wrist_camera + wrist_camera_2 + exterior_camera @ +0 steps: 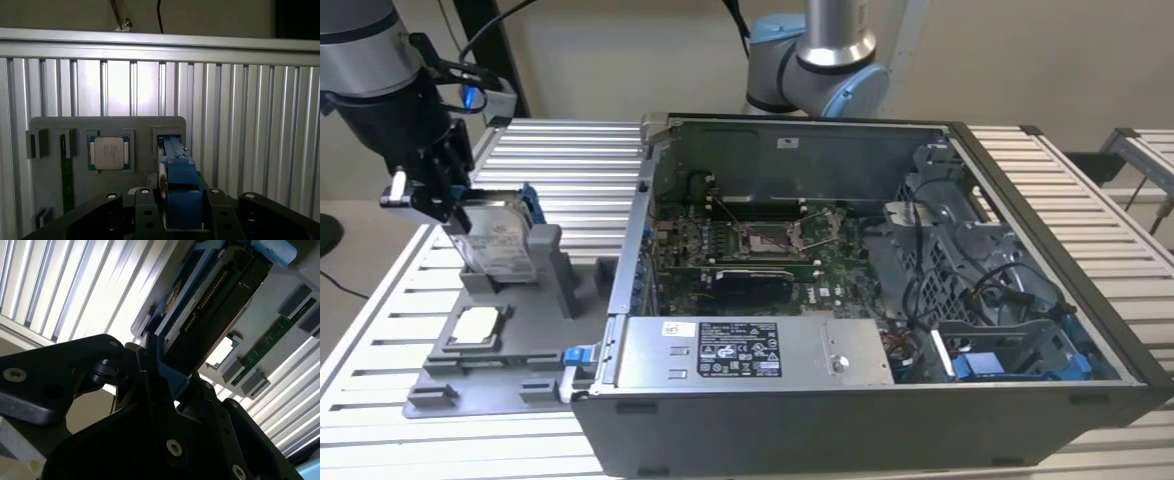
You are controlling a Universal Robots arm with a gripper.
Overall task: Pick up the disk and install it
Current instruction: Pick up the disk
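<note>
The disk (500,240), a flat silver-grey hard drive with a white label and bright blue plastic rails, is seen standing upright in the grey plastic stand (554,270) at the exterior view's left, beside the open black computer case (854,420). Its upper edge is clamped between the black gripper (447,205) fingers (145,210).

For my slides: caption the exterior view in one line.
The tool grips the silver-grey hard disk in blue carrier rails, upright in its grey plastic stand, beside the open dark computer case.
</note>
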